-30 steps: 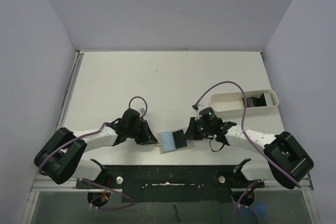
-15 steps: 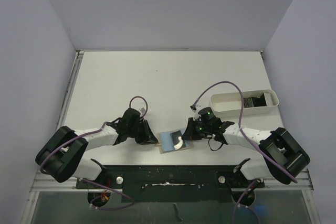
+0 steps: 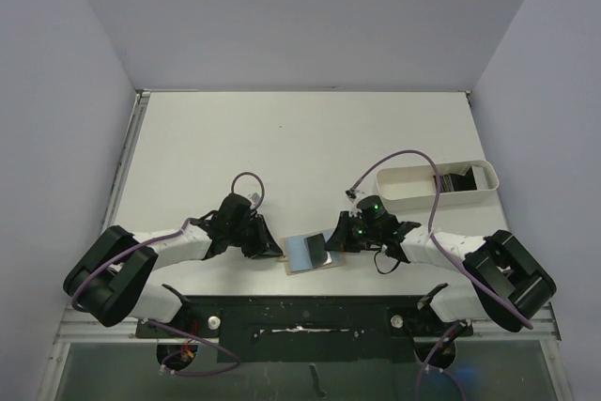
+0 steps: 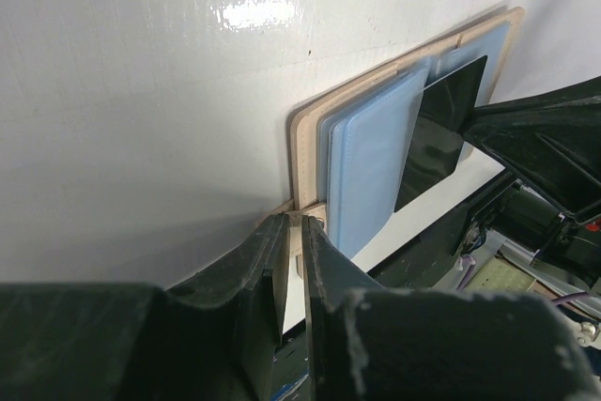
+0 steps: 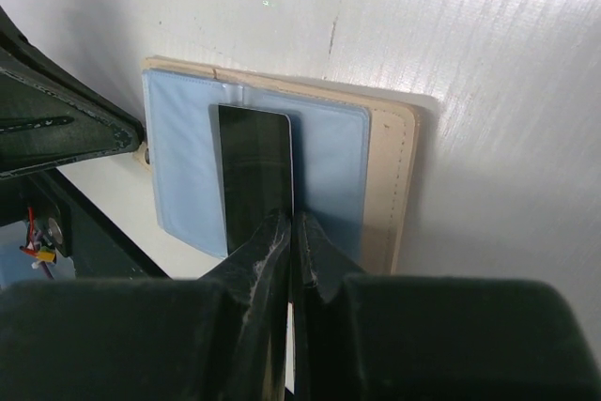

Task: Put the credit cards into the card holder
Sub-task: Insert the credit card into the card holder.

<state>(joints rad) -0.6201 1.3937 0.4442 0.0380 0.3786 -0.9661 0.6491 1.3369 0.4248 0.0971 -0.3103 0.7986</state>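
Note:
The card holder (image 3: 299, 254) lies open near the table's front edge, between my two grippers. It is tan with a light blue lining (image 4: 371, 166). My left gripper (image 4: 300, 225) is shut on the tan tab at its left edge (image 3: 275, 251). My right gripper (image 5: 294, 223) is shut on the near edge of a dark credit card (image 5: 255, 171). That card (image 3: 318, 247) rests on the blue lining, its far end at a pocket edge; whether it is inside I cannot tell. More credit cards (image 3: 458, 180) stand in the white tray.
The white oblong tray (image 3: 413, 200) sits at the right, behind my right arm, whose purple cable loops over it. The table's front edge and the dark mounting rail (image 3: 300, 331) lie just below the card holder.
My right gripper has edged slightly left with the card, which now sits a little further over the blue lining. The left gripper and card holder have stayed put.

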